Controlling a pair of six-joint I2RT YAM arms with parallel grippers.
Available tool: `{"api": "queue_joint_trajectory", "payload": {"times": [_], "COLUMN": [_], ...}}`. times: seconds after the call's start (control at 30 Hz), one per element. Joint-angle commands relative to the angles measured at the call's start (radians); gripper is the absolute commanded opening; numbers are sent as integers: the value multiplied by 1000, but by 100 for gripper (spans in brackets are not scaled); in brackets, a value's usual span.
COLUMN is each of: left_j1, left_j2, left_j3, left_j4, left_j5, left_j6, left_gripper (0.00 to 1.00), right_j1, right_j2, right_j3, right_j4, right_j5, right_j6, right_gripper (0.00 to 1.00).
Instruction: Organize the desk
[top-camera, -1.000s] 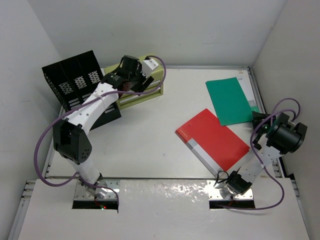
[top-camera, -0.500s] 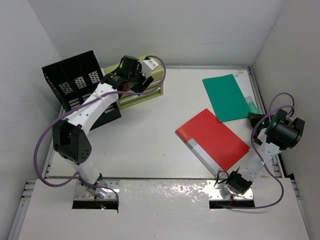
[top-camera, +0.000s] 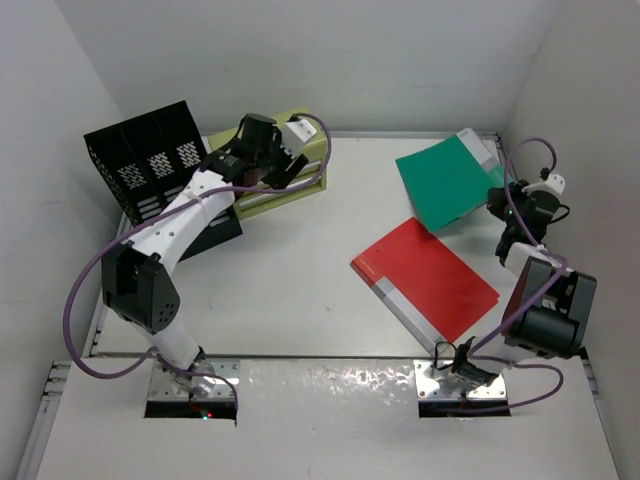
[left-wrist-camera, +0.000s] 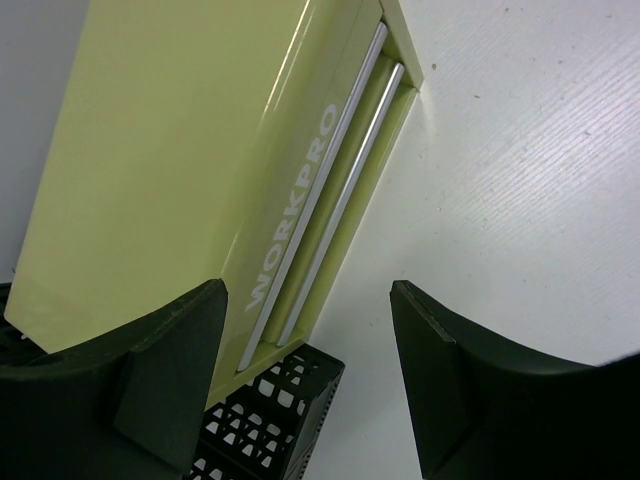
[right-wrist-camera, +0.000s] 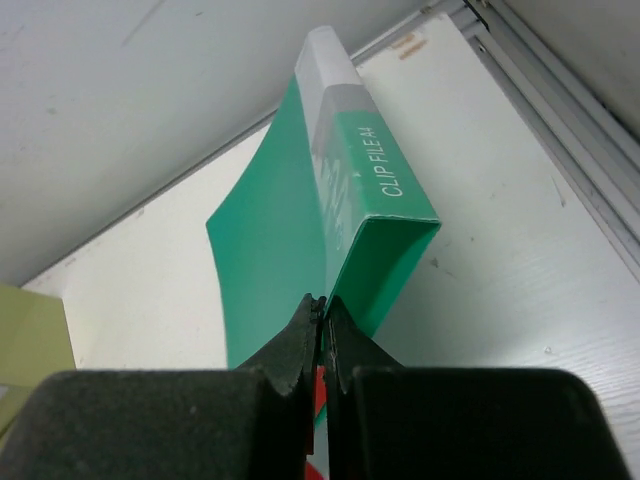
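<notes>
Two folders right of box (left-wrist-camera: 180, 150), green folder (right-wrist-camera: 280, 230) edge pinched in right end effector (right-wrist-camera: 322, 305), cover bowed, red folder (top-camera: 425, 280) flat on surface (top-camera: 300, 270) that carries box, left end effector (left-wrist-camera: 305, 300) spread, above box front.

The pale green drawer box (left-wrist-camera: 180, 150) carries the brand WORKPRO in white capitals along its front, beside the metal rails. The green folder (right-wrist-camera: 280, 230) reads CLIP FILE A4 in white on its spine.
</notes>
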Motion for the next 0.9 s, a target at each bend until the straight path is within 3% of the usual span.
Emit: {"api": "queue_joint_trajectory", "payload": {"times": [0.0, 0.2, 0.4, 0.53, 0.67, 0.87], "left_j1": [-14, -37, -131, -185, -192, -191], "left_j2": [-40, 9, 112, 173, 172, 176], "left_j3": [-28, 10, 134, 200, 200, 213], "left_j4": [56, 51, 50, 59, 167, 243], "left_j5": [37, 121, 131, 190, 261, 347], "left_j6": [-11, 1, 52, 86, 102, 256], "left_gripper": [65, 65, 65, 65, 65, 68], "right_j1": [50, 163, 211, 236, 278, 361], "right_j2": [-90, -302, -446, -494, -512, -524], "right_j3": [25, -12, -27, -40, -37, 8], "right_j4": [-82, -261, -399, -462, -527, -588], "right_j5": [-8, 1, -1, 11, -1, -67], "right_j6": [-175, -368, -408, -442, -483, -569], "right_gripper": [0, 0, 0, 0, 0, 0]}}
